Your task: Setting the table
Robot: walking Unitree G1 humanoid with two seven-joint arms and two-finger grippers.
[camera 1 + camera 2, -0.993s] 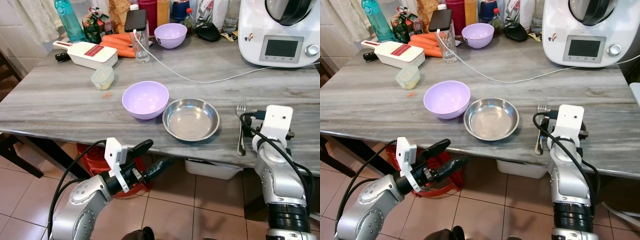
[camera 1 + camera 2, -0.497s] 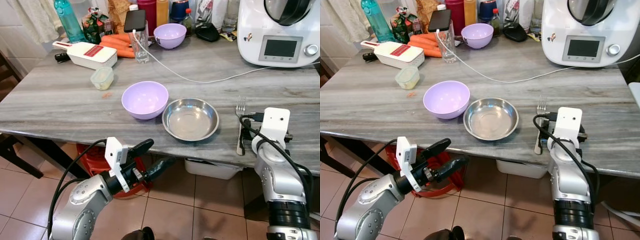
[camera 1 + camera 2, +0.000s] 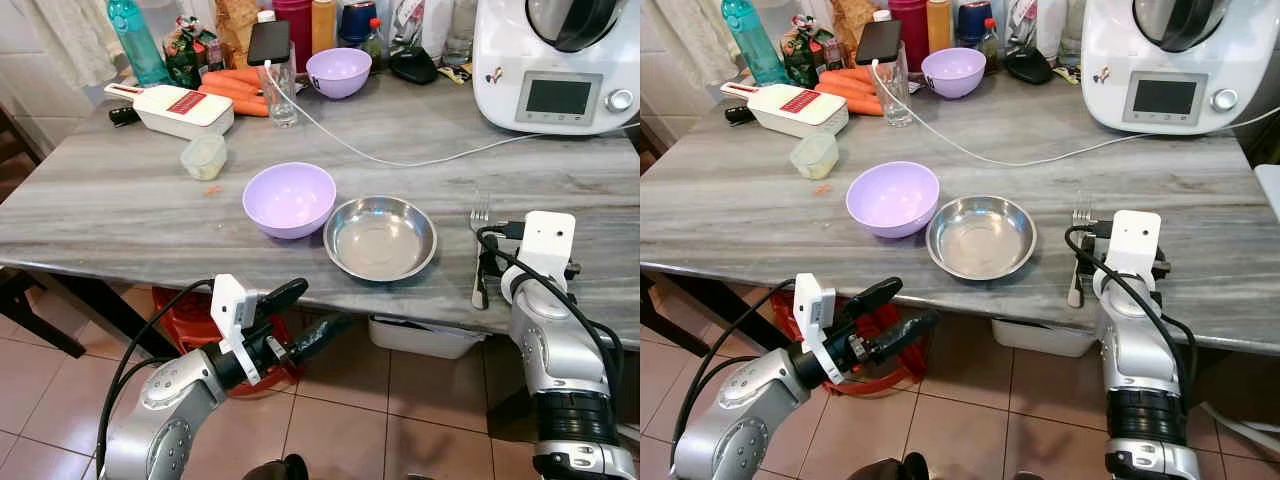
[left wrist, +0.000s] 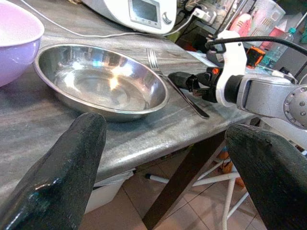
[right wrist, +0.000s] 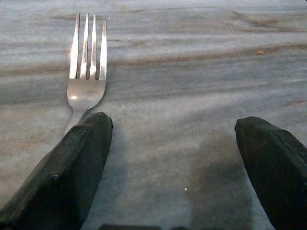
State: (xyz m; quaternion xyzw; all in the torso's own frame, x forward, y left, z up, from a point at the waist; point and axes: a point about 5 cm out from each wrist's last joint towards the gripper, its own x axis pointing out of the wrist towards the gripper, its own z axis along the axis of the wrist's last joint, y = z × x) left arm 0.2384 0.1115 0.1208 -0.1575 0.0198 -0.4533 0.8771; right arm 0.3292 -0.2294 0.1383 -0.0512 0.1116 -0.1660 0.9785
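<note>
Grey marble-look bench point(image 3: 120, 200) carried a steel plate point(image 3: 380, 237) near the front edge, a lilac bowl point(image 3: 290, 198) touching it on the robot's left. A fork point(image 3: 478, 250) lay just right of the plate, tines pointing away from the robot, handle toward the bench edge. Right hand point(image 5: 172, 167) rested low over the bench at the fork's handle end, fingers spread wide, holding nothing; one finger point(image 5: 72, 167) covered the handle while the other sat well apart on bare bench. Left hand point(image 3: 297, 318) hung just in front of the front edge of the bench, a little above its top, fingers wide apart and empty. At the back: second lilac bowl point(image 3: 339, 71), carrots point(image 3: 235, 88), white grater point(image 3: 172, 108), white kitchen machine point(image 3: 556, 62).
</note>
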